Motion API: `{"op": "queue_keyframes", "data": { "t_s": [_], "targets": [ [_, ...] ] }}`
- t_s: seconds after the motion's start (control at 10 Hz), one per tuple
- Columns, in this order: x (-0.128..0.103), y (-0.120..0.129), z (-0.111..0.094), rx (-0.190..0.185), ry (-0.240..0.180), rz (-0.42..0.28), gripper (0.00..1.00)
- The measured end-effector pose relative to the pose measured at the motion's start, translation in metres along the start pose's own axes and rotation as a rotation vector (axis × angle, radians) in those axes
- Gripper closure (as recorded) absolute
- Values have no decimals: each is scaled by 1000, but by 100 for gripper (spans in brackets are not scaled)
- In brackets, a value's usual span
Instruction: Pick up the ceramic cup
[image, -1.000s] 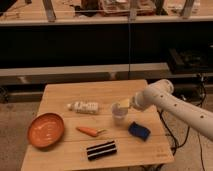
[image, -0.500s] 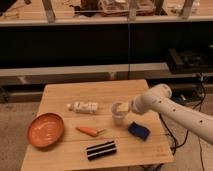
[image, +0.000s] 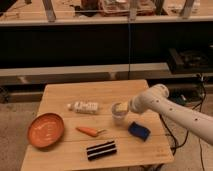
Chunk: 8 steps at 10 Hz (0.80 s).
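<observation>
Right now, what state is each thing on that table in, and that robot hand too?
ceramic cup: upright on the table, gripper at its rim
gripper: at the cup's top right
orange plate: flat, nothing on it
carrot: lying on its side
white tube-like package: lying flat
blue sponge: lying flat
black striped block: lying flat
</observation>
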Motion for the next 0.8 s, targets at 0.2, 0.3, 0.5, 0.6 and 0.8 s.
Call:
{"op": "queue_keyframes", "data": {
  "t_s": [0.2,0.3,0.5,0.6,0.8],
  "targets": [
    [4,0,5,-1,7,4,20],
    [5,-1,9,0,6,2,20],
    [1,3,15,-1,8,6,20],
    [0,3,15,-1,9,11,21],
    [2,1,19,0,9,12,36]
  ]
}}
